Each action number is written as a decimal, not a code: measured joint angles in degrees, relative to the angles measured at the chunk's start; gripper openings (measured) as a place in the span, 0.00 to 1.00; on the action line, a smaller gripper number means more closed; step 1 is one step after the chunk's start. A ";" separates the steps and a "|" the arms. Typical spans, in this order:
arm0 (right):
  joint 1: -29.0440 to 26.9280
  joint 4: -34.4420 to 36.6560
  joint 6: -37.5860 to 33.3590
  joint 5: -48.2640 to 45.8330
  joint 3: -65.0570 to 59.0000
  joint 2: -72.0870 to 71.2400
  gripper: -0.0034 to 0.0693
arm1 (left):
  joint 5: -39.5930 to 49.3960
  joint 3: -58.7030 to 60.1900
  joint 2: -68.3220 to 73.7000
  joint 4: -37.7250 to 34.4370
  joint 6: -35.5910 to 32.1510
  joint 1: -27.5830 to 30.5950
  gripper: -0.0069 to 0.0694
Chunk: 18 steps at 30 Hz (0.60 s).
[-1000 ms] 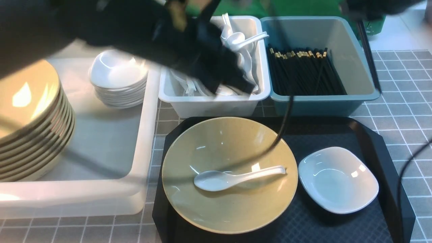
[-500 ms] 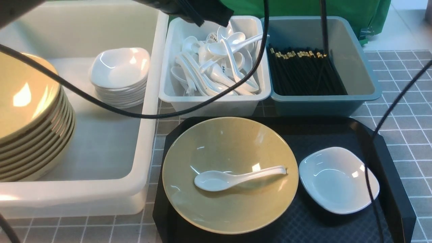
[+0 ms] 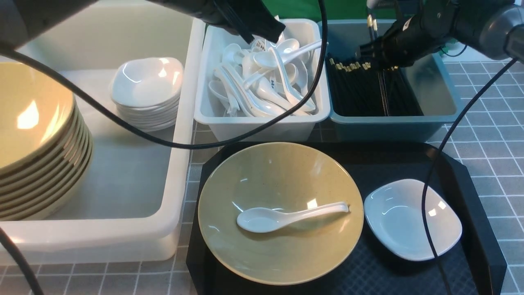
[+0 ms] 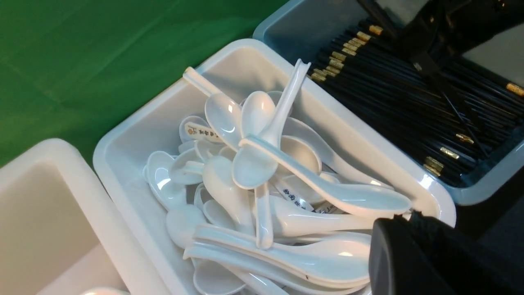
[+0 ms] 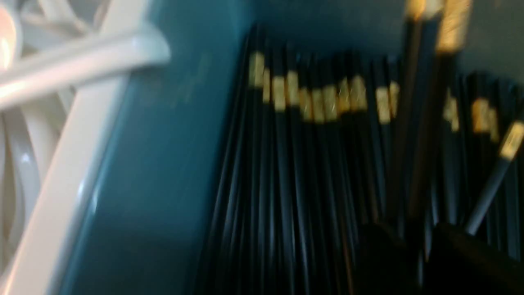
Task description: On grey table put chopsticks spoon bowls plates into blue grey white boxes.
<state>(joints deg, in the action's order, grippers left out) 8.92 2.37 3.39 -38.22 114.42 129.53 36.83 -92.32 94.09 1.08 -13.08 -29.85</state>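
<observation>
Spoon (image 3: 270, 218) handle pointing rightward

Soup spoons (image 4: 327, 188) by left hand (image 4: 393, 229): glossy, smooth white ceramic look. Chopsticks (image 5: 286, 164) under right hand (image 5: 413, 233): black, sheen, shiny gold bands. Bins (image 3: 262, 129) (image 3: 389, 129): smooth plastic. Beyond left hand: green cloth (image 4: 82, 61), creased. Bowl (image 3: 278, 176): glossy yellow-beige glaze.
</observation>
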 joint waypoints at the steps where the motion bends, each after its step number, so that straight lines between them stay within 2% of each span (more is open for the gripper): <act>1: 0.00 0.00 0.00 -1.38 0.12 -0.29 0.41 | 0.07 0.00 0.00 0.17 -0.14 0.00 0.08; 4: 0.00 0.00 -0.75 -8.48 1.99 -2.33 0.52 | 2.48 0.00 -0.99 0.89 -0.21 0.00 0.08; 7: 0.06 0.27 -5.01 -15.75 4.39 -5.60 0.57 | 6.20 0.00 -3.67 1.37 -0.21 0.00 0.08; 13: 3.63 2.75 -18.06 -30.36 5.97 -14.34 0.59 | 16.57 5.31 -13.80 2.76 0.05 0.00 0.08; 18: 10.12 7.12 -27.04 -32.90 1.86 -21.11 0.59 | 18.99 19.85 -23.62 2.75 2.90 0.00 0.08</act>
<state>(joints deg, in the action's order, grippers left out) 19.05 9.49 -23.65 -71.12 116.28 108.42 55.82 -72.47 70.46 3.83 -10.18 -29.85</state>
